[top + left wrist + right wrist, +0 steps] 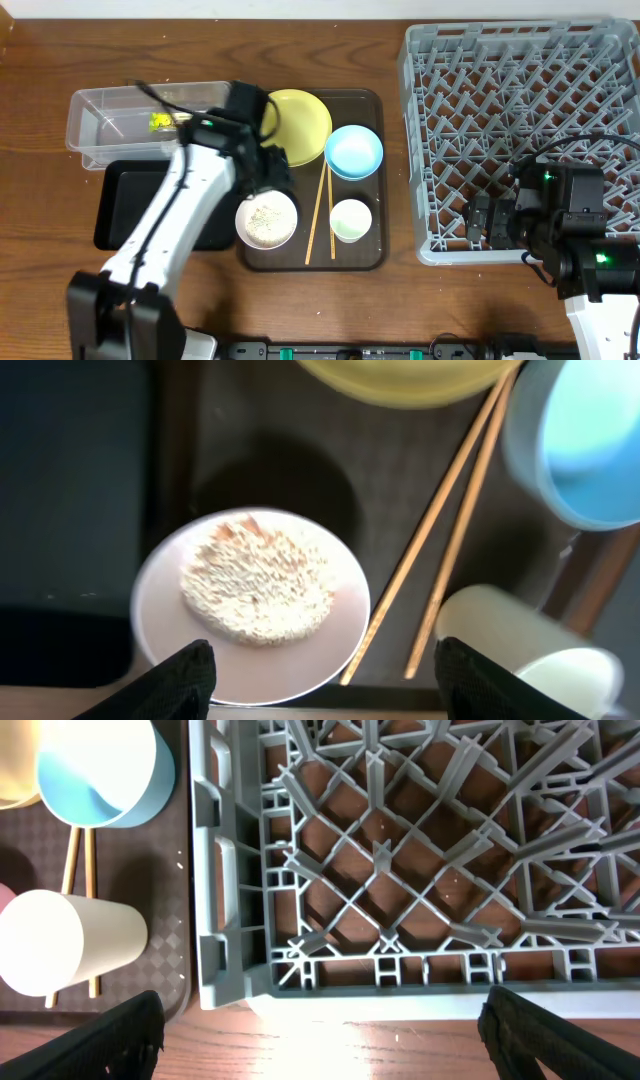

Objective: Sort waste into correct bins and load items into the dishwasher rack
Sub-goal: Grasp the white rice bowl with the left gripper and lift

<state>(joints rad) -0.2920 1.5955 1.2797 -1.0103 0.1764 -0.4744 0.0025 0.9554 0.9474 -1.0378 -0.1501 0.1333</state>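
The white bowl [267, 221] holds white rice [258, 582] on the brown serving tray. My left gripper [268, 185] hovers over the bowl's [250, 660] near rim, open and empty [330, 682]. The chopsticks [320, 210] lie beside the bowl, between it and the white cup [351, 220]. The yellow plate [297, 125] and blue bowl [354, 152] sit at the tray's back. The snack wrapper [160, 121] lies in the clear tub [90, 110]. The black tray [125, 210] is under my left arm. My right gripper [485, 218] is open [320, 1042] at the grey rack's [520, 120] front left corner. The crumpled scrap is not in view.
The brown serving tray [375, 255] lies between the bins and the rack. In the right wrist view the rack's front wall [400, 970] is just ahead of the fingers, with the cup [70, 940], chopsticks [72, 860] and blue bowl [100, 770] at the left.
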